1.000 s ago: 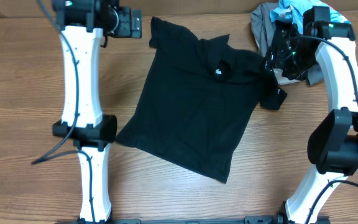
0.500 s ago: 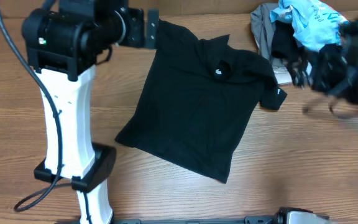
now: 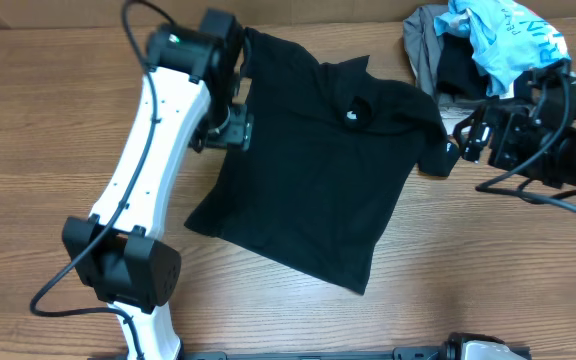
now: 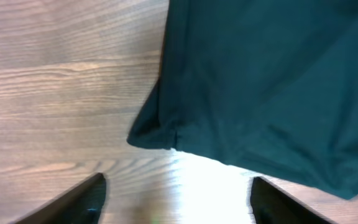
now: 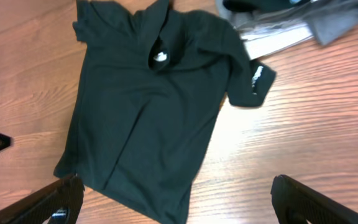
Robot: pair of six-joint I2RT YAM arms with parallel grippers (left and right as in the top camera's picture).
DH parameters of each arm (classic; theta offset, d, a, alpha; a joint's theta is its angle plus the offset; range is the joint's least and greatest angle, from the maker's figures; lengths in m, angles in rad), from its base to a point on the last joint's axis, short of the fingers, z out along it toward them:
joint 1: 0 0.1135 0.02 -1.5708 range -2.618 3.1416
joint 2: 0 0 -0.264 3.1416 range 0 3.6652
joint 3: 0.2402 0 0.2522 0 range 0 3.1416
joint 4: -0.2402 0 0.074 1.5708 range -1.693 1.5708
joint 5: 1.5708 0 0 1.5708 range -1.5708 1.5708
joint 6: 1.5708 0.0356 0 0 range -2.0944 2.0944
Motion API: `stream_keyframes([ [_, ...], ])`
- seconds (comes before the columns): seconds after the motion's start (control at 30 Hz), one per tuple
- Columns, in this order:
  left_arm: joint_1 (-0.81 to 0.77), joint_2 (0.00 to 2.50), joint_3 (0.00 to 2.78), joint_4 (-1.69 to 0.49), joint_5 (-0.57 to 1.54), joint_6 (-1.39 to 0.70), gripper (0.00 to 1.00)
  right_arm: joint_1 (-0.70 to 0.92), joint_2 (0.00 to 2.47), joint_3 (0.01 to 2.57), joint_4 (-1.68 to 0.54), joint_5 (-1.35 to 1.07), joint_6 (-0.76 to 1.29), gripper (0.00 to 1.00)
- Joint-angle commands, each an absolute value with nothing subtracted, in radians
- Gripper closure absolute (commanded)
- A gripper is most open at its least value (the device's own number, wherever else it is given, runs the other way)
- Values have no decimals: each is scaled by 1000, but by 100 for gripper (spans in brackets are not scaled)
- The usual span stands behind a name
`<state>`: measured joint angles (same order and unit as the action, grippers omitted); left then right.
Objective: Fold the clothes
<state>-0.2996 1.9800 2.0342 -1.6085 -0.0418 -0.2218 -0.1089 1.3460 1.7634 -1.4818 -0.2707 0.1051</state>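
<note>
Both arms have moved since the earlier frames. On the wooden table [image 3: 48, 130], the black T-shirt [image 3: 308, 180] lies spread flat. The left gripper [image 4: 176, 199], fingers apart, hovers just beside its edge. The right gripper [image 5: 173, 199], fingers wide apart, is near the opposite sleeve, not touching.

No word, brand or number can be read anywhere. The black T-shirt [image 3: 308, 190] carries a small white label inside its collar, too small to make out. A short white print [image 5: 254, 78] on the sleeve beside that label is also illegible. The light blue garment [image 3: 508, 35], beyond that sleeve, bears dark lettering too blurred to read.
</note>
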Motion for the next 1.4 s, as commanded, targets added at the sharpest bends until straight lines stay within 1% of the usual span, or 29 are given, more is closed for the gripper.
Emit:
stream_keyframes([
  [0.0, -300, 1960, 1856, -1549, -52, -256, 36, -107, 1336, 1700, -1436, -316, 104, 0],
  [0.07, -294, 1960, 1756, -1495, -35, -270, 38, -107, 1337, 1663, -1410, -316, 104, 1],
  [0.13, -287, 1960, 1637, -1409, 41, -260, 41, -107, 1337, 1631, -1388, -316, 104, 3],
  [0.2, -288, 1960, 1561, -1347, 71, -258, 43, -107, 1337, 1620, -1378, -316, 104, 4],
  [0.33, -291, 1960, 1423, -1237, 72, -260, 55, -107, 1337, 1615, -1364, -316, 104, 6],
  [0.53, -249, 1960, 1273, -1105, 80, -274, 64, -107, 1337, 1615, -1361, -316, 104, 7],
  [0.77, -241, 1961, 1198, -1003, 67, -270, 63, -107, 1337, 1615, -1358, -316, 104, 7],
  [0.87, -239, 1961, 1180, -955, 54, -270, 65, -107, 1337, 1615, -1358, -316, 104, 7],
  [0.9, -237, 1961, 1180, -944, 44, -271, 70, -107, 1337, 1615, -1358, -316, 104, 7],
  [0.93, -234, 1961, 1180, -933, 33, -271, 79, -107, 1337, 1615, -1358, -316, 104, 7],
  [1.0, -228, 1961, 1180, -924, 20, -272, 93, -107, 1337, 1615, -1358, -316, 104, 7],
  [1.03, -221, 1961, 1180, -919, 15, -274, 96, -107, 1337, 1615, -1358, -315, 104, 7],
  [1.13, -178, 1961, 1182, -917, 14, -274, 96, -107, 1338, 1615, -1357, -315, 104, 9],
  [1.2, -123, 1961, 1191, -915, -12, -274, 96, -107, 1338, 1609, -1346, -316, 105, 11],
  [1.37, 4, 1961, 1229, -857, -116, -274, 95, -106, 1353, 1585, -1322, -318, 105, 12],
])
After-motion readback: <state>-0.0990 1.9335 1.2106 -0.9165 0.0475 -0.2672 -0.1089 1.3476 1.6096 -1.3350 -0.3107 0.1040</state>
